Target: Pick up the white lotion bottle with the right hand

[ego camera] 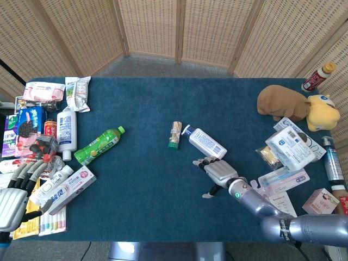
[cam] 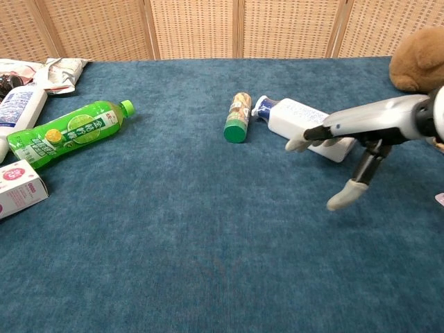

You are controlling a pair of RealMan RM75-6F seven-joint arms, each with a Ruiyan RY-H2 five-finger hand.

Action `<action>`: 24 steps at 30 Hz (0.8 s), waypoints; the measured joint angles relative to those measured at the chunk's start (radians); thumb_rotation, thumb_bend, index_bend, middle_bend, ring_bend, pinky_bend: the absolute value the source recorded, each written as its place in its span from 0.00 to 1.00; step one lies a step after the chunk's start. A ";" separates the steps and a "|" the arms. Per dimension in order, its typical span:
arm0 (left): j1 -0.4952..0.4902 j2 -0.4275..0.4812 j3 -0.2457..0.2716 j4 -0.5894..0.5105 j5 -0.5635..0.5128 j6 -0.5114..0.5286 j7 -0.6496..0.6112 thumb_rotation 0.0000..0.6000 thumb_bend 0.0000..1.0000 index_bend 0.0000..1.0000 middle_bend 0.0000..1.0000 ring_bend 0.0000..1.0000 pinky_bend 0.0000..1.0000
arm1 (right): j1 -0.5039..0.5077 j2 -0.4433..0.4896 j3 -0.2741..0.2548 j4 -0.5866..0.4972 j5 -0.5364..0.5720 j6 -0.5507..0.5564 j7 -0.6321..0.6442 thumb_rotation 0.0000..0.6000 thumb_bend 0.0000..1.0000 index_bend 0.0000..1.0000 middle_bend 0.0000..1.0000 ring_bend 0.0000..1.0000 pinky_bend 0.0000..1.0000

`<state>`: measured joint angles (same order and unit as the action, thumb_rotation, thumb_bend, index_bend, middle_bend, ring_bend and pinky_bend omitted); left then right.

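Observation:
The white lotion bottle lies on its side at mid-table, dark cap pointing far-left; in the chest view the bottle lies slantwise. My right hand hovers just on the near side of it, fingers stretched out and apart, holding nothing. In the chest view the right hand reaches in from the right, thumb hanging down, fingertips level with the bottle's near edge; whether they touch it is unclear. My left hand is open at the table's near-left corner.
A small green-capped bottle lies just left of the lotion bottle. Further left are a green drink bottle, another white bottle, a toothpaste box and snack packs. Plush toys and packets fill the right side.

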<state>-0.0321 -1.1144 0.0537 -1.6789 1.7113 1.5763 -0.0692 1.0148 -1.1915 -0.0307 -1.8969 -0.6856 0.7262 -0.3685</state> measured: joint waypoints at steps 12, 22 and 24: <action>-0.005 -0.007 0.009 0.014 0.010 0.000 -0.022 1.00 0.32 0.00 0.00 0.00 0.00 | -0.003 -0.027 0.072 0.042 -0.014 0.132 -0.013 0.76 0.16 0.00 0.00 0.00 0.00; 0.008 0.001 0.016 0.024 0.009 0.020 -0.040 1.00 0.32 0.00 0.00 0.00 0.00 | 0.065 -0.205 0.114 0.285 0.130 0.141 -0.097 0.76 0.17 0.00 0.00 0.00 0.00; 0.010 0.002 0.017 0.026 0.010 0.022 -0.045 1.00 0.32 0.00 0.00 0.00 0.00 | 0.077 -0.231 0.123 0.330 0.162 0.143 -0.114 0.76 0.17 0.00 0.00 0.00 0.00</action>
<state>-0.0224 -1.1119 0.0708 -1.6532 1.7210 1.5988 -0.1138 1.0922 -1.4223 0.0927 -1.5671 -0.5233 0.8697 -0.4825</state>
